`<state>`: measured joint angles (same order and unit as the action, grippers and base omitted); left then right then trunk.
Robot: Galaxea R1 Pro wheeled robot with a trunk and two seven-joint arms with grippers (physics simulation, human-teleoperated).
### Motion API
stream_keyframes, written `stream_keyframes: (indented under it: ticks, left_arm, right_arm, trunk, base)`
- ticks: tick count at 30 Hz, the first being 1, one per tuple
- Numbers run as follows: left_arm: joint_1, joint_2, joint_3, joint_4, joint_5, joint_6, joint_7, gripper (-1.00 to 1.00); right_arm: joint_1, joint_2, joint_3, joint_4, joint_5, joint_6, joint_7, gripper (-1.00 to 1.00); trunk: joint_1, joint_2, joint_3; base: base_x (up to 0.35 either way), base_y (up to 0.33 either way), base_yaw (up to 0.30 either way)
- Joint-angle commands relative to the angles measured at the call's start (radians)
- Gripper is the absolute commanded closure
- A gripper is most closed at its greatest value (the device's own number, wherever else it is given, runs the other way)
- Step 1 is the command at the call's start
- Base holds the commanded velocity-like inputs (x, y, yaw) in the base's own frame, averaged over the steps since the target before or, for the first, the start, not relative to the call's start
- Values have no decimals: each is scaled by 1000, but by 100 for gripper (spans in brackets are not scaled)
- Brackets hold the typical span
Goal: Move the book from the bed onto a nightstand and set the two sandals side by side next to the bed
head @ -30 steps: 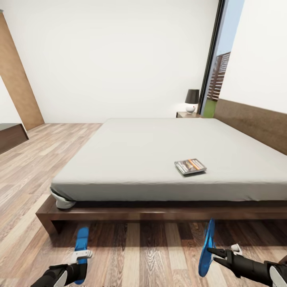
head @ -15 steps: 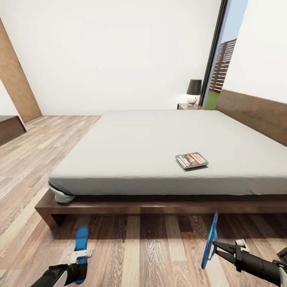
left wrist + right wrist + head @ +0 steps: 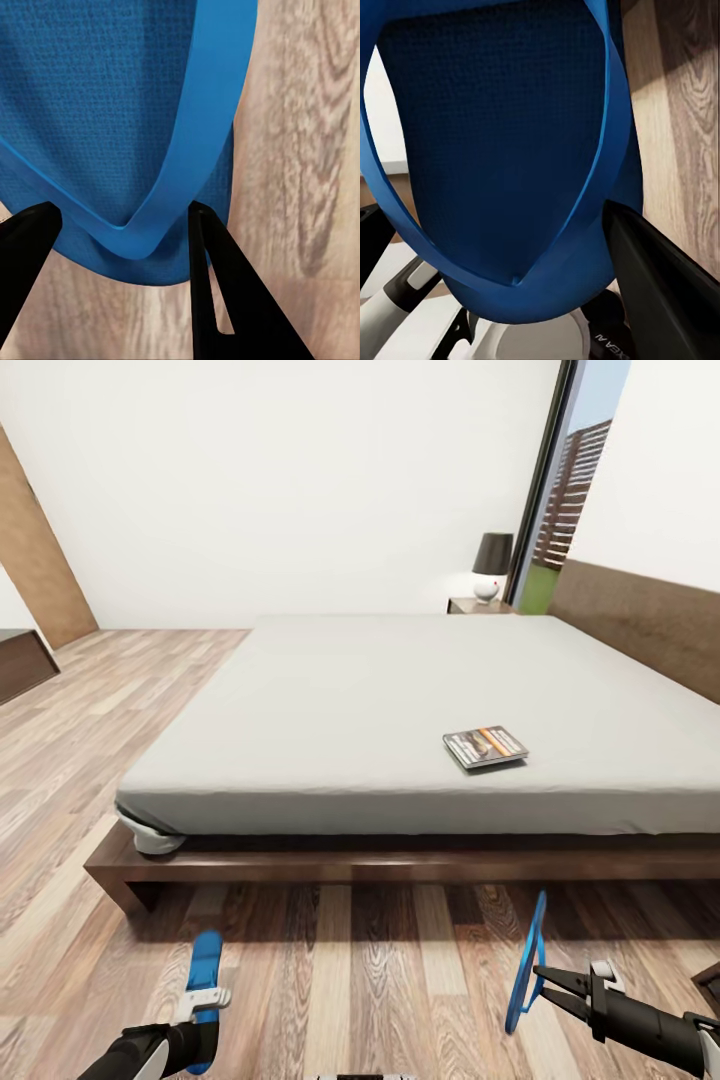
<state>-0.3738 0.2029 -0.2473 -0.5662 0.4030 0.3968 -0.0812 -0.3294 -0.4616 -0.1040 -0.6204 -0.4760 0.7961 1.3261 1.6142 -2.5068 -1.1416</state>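
The book (image 3: pixel 485 746) lies flat on the pale mattress of the bed (image 3: pixel 400 700), near its front edge and right of centre. My left gripper (image 3: pixel 201 1008) is shut on a blue sandal (image 3: pixel 205 965) held low over the wood floor in front of the bed. In the left wrist view its fingers (image 3: pixel 217 277) pinch the sandal (image 3: pixel 112 112) at the strap. My right gripper (image 3: pixel 545 980) is shut on the other sandal (image 3: pixel 527 960), which hangs on edge; up close, that sandal (image 3: pixel 502 150) sits against a finger (image 3: pixel 660 277). A nightstand (image 3: pixel 478 605) stands at the far side of the bed.
A dark-shaded lamp (image 3: pixel 492 565) stands on the far nightstand, beside the tall window (image 3: pixel 570 490). The dark headboard (image 3: pixel 640 625) runs along the right wall. A low dark cabinet (image 3: pixel 20 665) sits at the left edge. Plank floor (image 3: pixel 350 970) stretches in front of the bed frame.
The head view has shifted, so the bed sits higher in the picture. The right gripper's sandal has turned from slanted to nearly edge-on. The left gripper still holds its sandal the same way.
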Motion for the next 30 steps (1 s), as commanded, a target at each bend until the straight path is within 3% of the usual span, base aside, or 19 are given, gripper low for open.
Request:
stream_keyframes:
  ticks: [1,20,30]
  left_arm:
    - [0,1,-4,-1,4,4,0,100]
    - [0,1,-4,-1,3,3,0,100]
    - [1,1,-4,13,2,-40,0,100]
  right_arm:
    - [0,0,0,0,-4,9,-1,100]
    - [0,0,1,-7,-4,9,-1,100]
    - [0,0,1,-9,-4,9,-1,100]
  trunk:
    - [0,-1,-5]
    - [9,-5,-78]
    - [13,-7,-117]
  base:
    - [0,0,0]
    - [0,0,0]
    - [0,0,0]
